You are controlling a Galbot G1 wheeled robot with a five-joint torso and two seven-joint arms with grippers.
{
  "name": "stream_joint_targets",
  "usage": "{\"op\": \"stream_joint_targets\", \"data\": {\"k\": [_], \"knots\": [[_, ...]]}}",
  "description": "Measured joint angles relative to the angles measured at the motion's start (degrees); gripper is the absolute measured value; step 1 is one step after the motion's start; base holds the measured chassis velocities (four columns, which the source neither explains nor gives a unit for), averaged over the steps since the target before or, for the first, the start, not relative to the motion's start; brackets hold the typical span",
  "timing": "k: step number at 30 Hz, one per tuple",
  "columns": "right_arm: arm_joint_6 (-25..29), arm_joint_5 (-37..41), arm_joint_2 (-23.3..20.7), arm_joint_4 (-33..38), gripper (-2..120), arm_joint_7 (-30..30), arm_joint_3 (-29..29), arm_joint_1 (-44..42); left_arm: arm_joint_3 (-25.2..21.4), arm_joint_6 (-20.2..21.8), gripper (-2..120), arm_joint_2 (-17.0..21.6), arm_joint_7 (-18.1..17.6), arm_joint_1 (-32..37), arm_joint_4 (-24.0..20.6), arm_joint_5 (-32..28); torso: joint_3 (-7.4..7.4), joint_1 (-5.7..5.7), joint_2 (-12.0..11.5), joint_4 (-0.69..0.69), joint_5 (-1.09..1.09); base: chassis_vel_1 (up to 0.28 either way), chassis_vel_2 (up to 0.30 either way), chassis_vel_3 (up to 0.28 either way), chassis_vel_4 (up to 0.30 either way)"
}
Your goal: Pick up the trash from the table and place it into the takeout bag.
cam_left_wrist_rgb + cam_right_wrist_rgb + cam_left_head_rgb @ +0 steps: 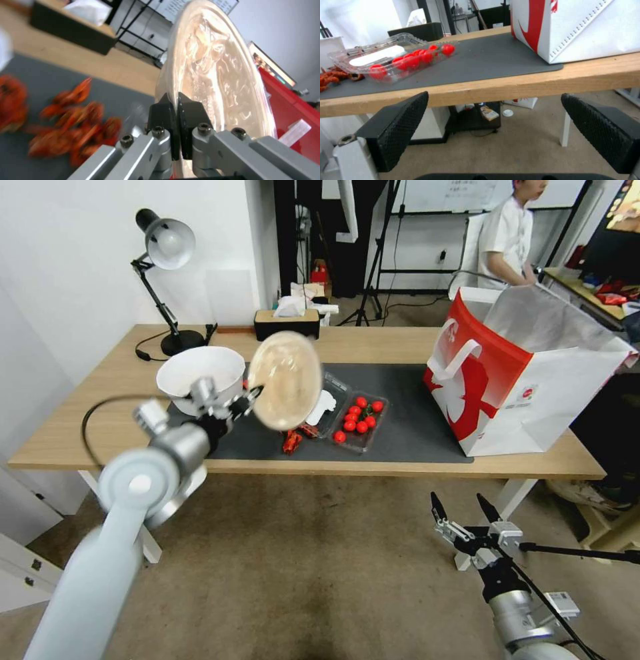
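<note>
My left gripper [253, 397] is shut on the rim of a round tan bowl [285, 380] and holds it tilted on edge in the air over the left part of the grey mat. In the left wrist view the black fingertips [163, 107] pinch the bowl's [213, 70] edge, with my left gripper [176, 100] closed tight. The red-and-white takeout bag [527, 380] stands open at the table's right end, well to the right of the bowl. My right gripper [457, 499] hangs open below the table's front edge, near the bag [586, 25]; in its own view my right gripper [494, 96] is empty.
A big white bowl [200, 370] sits just behind my left wrist. Red crayfish-like scraps [293, 440] and a clear tray of cherry tomatoes [360, 420] lie on the grey mat [407, 427]. A desk lamp [167, 247] and tissue box [287, 320] stand at the back.
</note>
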Motion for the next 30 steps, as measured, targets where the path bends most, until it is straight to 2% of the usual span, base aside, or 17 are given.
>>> {"op": "stream_joint_targets", "data": {"k": [3, 4, 6, 7, 10, 12, 14, 15, 17, 18, 20, 21, 23, 24, 26, 27, 30], "knots": [[0.00, -0.62, 0.49, -0.03, 100, 0.02, 0.40, -0.47, 6.36, -0.93, 0, -0.85, -0.29, -8.95, 5.67, 0.06, 0.00, 0.00, 0.00, 0.01, -0.02, 0.000, 0.000, 0.000, 0.000], [0.00, -0.62, 0.49, -0.03, 100, 0.02, 0.40, -0.47, 6.36, -0.93, 0, -0.85, -0.29, -8.95, 5.67, 0.06, 0.00, 0.00, 0.00, 0.01, -0.02, 0.000, 0.000, 0.000, 0.000], [0.00, -1.03, 0.64, 0.15, 100, 0.10, 0.70, -0.67, 10.16, -1.37, 0, -2.31, -0.29, -14.58, 9.42, 0.37, 0.00, 0.00, 0.00, 0.02, -0.02, 0.000, 0.000, 0.000, 0.000], [0.00, -1.03, 0.64, 0.15, 100, 0.10, 0.70, -0.67, 10.16, -1.37, 0, -2.31, -0.29, -14.58, 9.42, 0.37, 0.00, 0.00, 0.00, 0.02, -0.02, 0.000, 0.000, 0.000, 0.000], [-0.10, -1.35, 0.78, 0.56, 100, 0.26, 1.12, -0.82, 14.99, -1.57, 0, -4.88, -0.21, -21.08, 13.99, 1.44, -0.01, 0.00, 0.00, 0.02, 0.00, 0.000, 0.000, 0.000, 0.000], [-0.18, -1.45, 0.92, 0.68, 100, 0.31, 1.28, -0.91, 16.70, -1.90, 0, -5.76, -0.05, -22.86, 15.42, 2.09, 0.00, 0.00, 0.00, 0.02, -0.01, 0.000, 0.000, 0.000, 0.000], [-0.35, -1.82, 1.35, 0.89, 100, 0.38, 1.44, -1.20, 20.21, -2.78, 0, -8.48, 0.64, -26.75, 18.86, 4.02, 0.00, 0.00, 0.00, 0.02, 0.01, 0.000, 0.000, 0.000, 0.000], [-0.35, -1.82, 1.35, 0.89, 100, 0.38, 1.44, -1.20, 20.21, -2.78, 0, -8.48, 0.64, -26.75, 18.86, 4.02, 0.00, 0.00, 0.00, 0.02, 0.01, 0.000, 0.000, 0.000, 0.000], [-0.42, -2.22, 1.79, 0.92, 100, 0.42, 1.54, -1.38, 22.74, -3.86, 0, -12.02, 1.14, -30.09, 22.58, 5.41, 0.00, 0.00, -0.01, 0.02, -0.02, 0.000, 0.000, 0.000, 0.000], [-0.42, -2.22, 1.79, 0.92, 100, 0.42, 1.54, -1.38, 22.74, -3.86, 0, -12.02, 1.14, -30.09, 22.58, 5.41, 0.00, 0.00, -0.01, 0.02, -0.02, 0.000, 0.000, 0.000, 0.000], [-0.47, -2.69, 2.42, 0.92, 100, 0.52, 1.60, -1.44, 25.09, -4.58, 0, -17.45, 1.32, -34.23, 27.30, 7.24, 0.00, 0.01, -0.01, 0.00, 0.01, 0.000, 0.000, 0.000, 0.000], [-0.47, -2.69, 2.42, 0.92, 100, 0.52, 1.60, -1.44, 25.09, -4.58, 0, -17.45, 1.32, -34.23, 27.30, 7.24, 0.00, 0.01, -0.01, 0.00, 0.01, 0.000, 0.000, 0.000, 0.000], [-0.48, -3.06, 2.94, 0.99, 100, 0.60, 1.80, -1.65, 27.39, -5.39, 0, -21.32, 1.87, -37.75, 31.29, 9.10, -0.01, 0.01, 0.00, 0.00, 0.01, 0.000, 0.000, 0.000, 0.000], [-0.48, -3.06, 2.94, 0.99, 100, 0.60, 1.80, -1.65, 27.39, -5.39, 0, -21.32, 1.87, -37.75, 31.29, 9.10, -0.01, 0.01, 0.00, 0.00, 0.01, 0.000, 0.000, 0.000, 0.000], [-0.48, -3.37, 3.42, 1.17, 100, 0.61, 2.17, -1.97, 29.39, -6.62, 0, -23.98, 2.17, -40.70, 34.89, 9.55, -0.01, 0.01, 0.01, 0.02, 0.01, 0.000, 0.000, 0.000, 0.000], [-0.48, -3.37, 3.42, 1.17, 100, 0.61, 2.17, -1.97, 29.39, -6.62, 0, -23.98, 2.17, -40.70, 34.89, 9.55, -0.01, 0.01, 0.01, 0.02, 0.01, 0.000, 0.000, 0.000, 0.000], [-0.35, -3.70, 4.11, 1.42, 100, 0.54, 2.70, -2.69, 31.85, -8.39, 0, -26.85, 2.27, -43.35, 38.48, 9.73, -0.01, 0.01, 0.01, 0.01, 0.00, 0.000, 0.000, 0.000, 0.000]]}}
